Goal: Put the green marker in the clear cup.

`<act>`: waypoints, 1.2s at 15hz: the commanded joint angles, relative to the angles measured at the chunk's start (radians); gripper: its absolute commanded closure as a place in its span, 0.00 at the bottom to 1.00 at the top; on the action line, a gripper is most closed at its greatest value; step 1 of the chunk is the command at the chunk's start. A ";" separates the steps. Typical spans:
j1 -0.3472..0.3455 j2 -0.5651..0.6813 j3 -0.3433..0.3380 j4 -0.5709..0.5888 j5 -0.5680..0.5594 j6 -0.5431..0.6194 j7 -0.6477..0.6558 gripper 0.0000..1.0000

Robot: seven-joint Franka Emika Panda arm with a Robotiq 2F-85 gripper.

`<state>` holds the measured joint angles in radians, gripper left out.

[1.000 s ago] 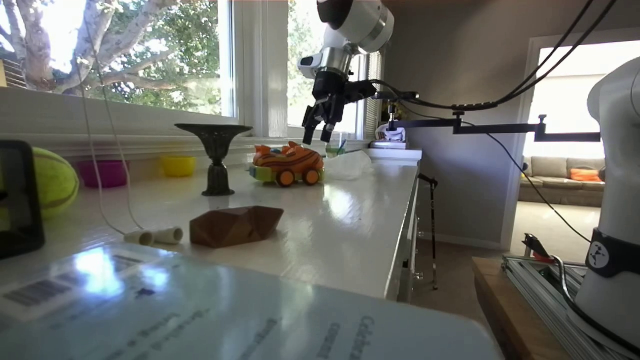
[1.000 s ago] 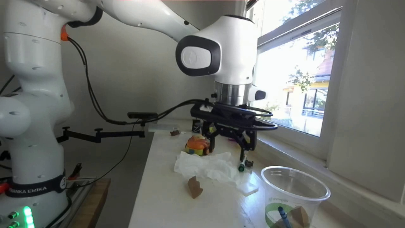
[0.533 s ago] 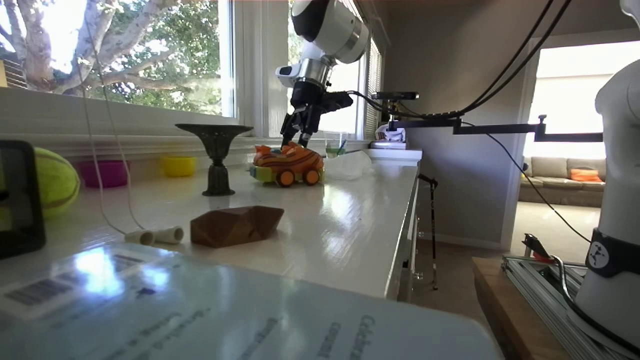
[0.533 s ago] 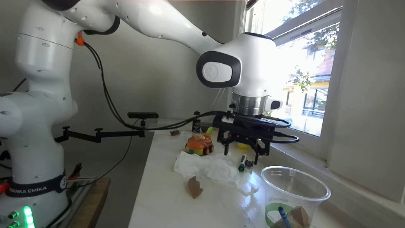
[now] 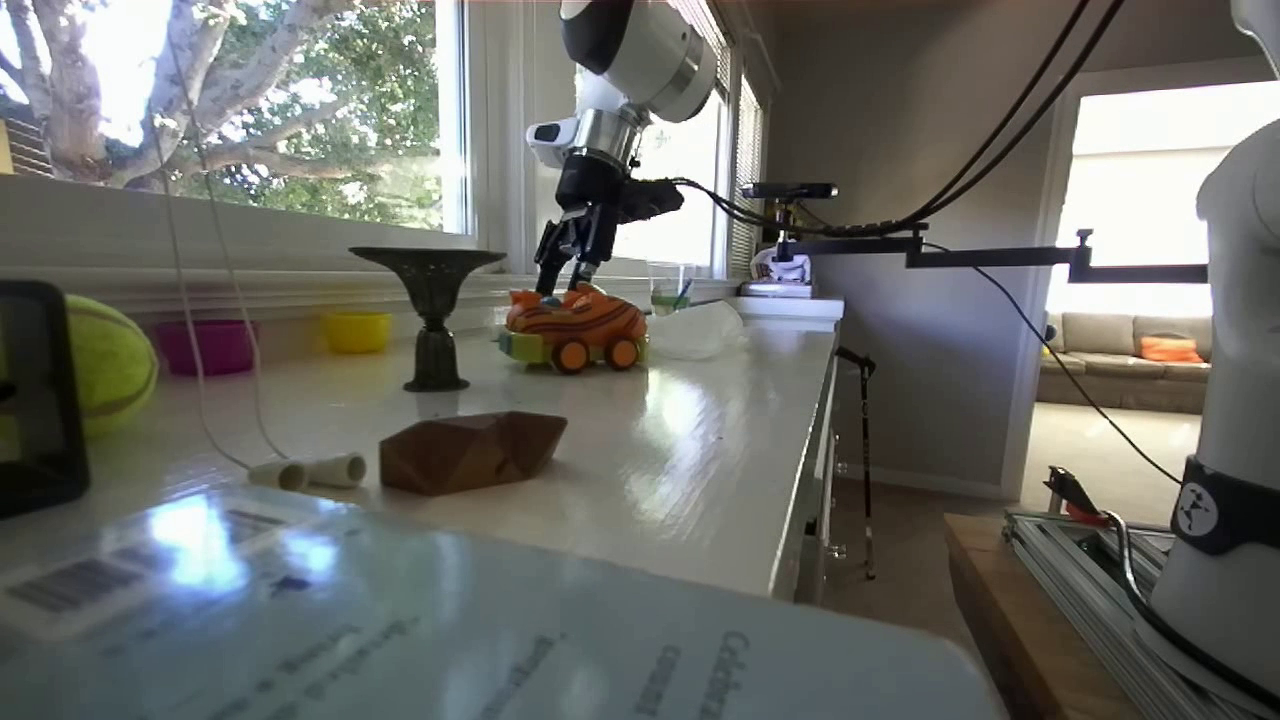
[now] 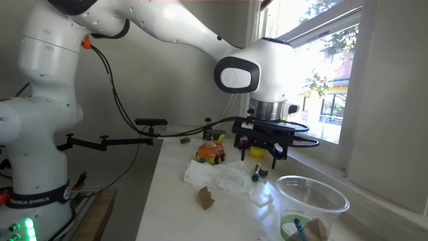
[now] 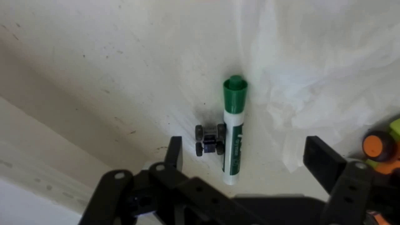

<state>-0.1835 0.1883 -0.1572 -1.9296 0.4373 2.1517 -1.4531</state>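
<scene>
The green marker, white with a green cap and label, lies on the white counter. It also shows in an exterior view. My gripper is open and empty above it. In the wrist view the marker lies between the fingers, nearer the left one. The gripper also shows in both exterior views. The clear cup stands upright on the counter by the window, holding a blue crayon and brown pieces. It shows small behind the toy car in an exterior view.
A tiny black-wheeled toy touches the marker's side. Crumpled white paper lies beside it. An orange toy car, a brown piece, a yellow cup and a dark goblet stand around. The window sill borders the counter.
My gripper has moved toward the window, over the marker, so that the marker is now between the open fingers. The marker and the clear cup have not moved.
</scene>
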 commanded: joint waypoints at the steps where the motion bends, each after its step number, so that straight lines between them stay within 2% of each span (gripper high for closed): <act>1: -0.037 0.023 0.017 0.020 0.011 -0.006 -0.009 0.00; 9: -0.040 0.037 0.034 0.002 0.006 0.010 0.018 0.00; 14: -0.043 0.040 0.037 -0.001 0.002 0.011 0.027 0.22; 15: -0.045 0.039 0.036 -0.001 0.002 0.011 0.029 0.20; 17: -0.051 0.036 0.031 -0.004 -0.001 0.015 0.034 0.29; 18: -0.054 0.035 0.030 -0.005 -0.002 0.017 0.036 0.30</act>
<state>-0.2175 0.2292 -0.1357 -1.9333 0.4372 2.1544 -1.4390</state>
